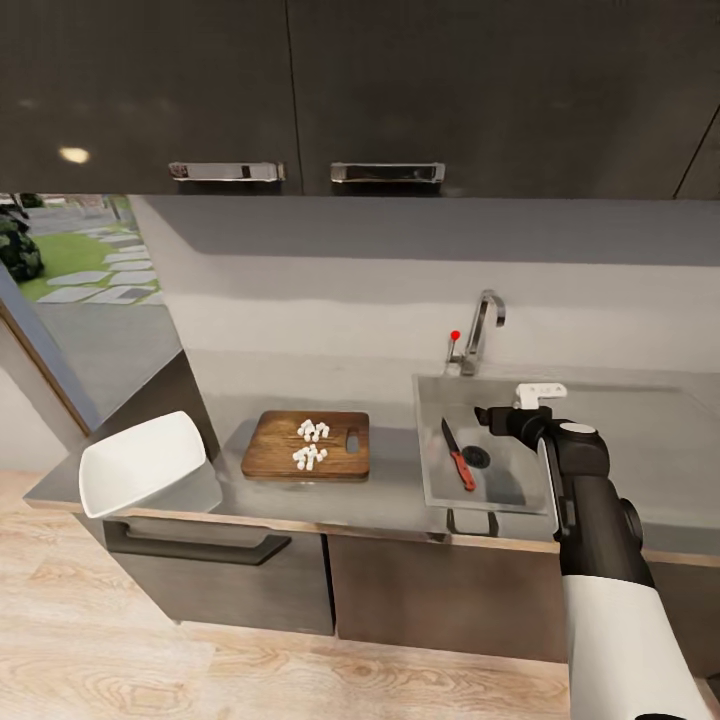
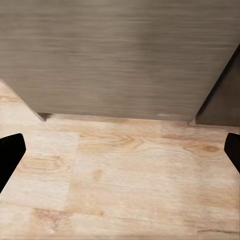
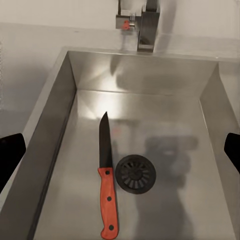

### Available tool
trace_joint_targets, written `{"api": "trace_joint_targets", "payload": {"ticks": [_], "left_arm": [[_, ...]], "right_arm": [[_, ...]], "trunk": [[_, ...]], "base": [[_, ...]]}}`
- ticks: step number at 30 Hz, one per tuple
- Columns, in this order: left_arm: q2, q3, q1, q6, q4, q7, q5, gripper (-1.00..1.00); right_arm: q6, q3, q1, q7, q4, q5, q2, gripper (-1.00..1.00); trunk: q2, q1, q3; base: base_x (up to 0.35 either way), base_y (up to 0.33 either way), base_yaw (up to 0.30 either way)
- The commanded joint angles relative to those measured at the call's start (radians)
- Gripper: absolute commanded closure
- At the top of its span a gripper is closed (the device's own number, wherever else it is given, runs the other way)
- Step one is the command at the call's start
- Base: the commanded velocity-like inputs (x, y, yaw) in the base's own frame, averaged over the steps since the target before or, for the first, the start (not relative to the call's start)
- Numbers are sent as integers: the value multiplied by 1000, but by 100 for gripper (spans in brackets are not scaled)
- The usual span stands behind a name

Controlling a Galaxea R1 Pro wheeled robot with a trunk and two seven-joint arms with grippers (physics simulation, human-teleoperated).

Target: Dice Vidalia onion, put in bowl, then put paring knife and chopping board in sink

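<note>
The paring knife [image 1: 458, 455] lies flat on the floor of the sink [image 1: 428, 440], red handle toward me, blade toward the tap. In the right wrist view the knife [image 3: 106, 185] rests beside the round drain [image 3: 135, 173] in the sink [image 3: 55, 125]. My right gripper [image 1: 538, 394] hovers open over the basin's right side, apart from the knife; in its own view the right gripper [image 3: 121, 155] holds nothing. White diced onion [image 1: 311, 444] sits in two small heaps on the chopping board [image 1: 275, 455]. The white bowl [image 1: 143, 462] stands empty at the countertop's [image 1: 395, 490] left end. My left gripper [image 2: 121, 152] is open, low by the floor.
The chrome tap [image 1: 480, 330] with its red knob rises behind the sink. Dark wall cupboards [image 1: 300, 90] hang overhead. A drainboard [image 1: 650, 440] extends right of the basin. The left wrist view faces a cabinet front [image 2: 120, 55] and the wooden floor [image 2: 125, 185].
</note>
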Motion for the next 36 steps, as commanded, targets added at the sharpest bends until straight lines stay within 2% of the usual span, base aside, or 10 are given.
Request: {"api": "trace_joint_targets", "payload": {"ticks": [1, 12, 36], "left_arm": [[1, -6, -1, -3, 3, 9, 5, -100], [-3, -4, -1, -3, 22, 6, 5, -100], [-6, -4, -1, -1, 26, 5, 5, -100]], "right_arm": [[3, -2, -1, 10, -1, 10, 1, -100], [3, -2, -1, 10, 1, 10, 2, -100], [1, -2, -1, 12, 15, 10, 0, -100]], "trunk": [[-1, 0, -1], [-1, 0, -1], [-1, 0, -1]], "base": [[0, 0, 0], [0, 36, 0], [0, 311, 0]]}}
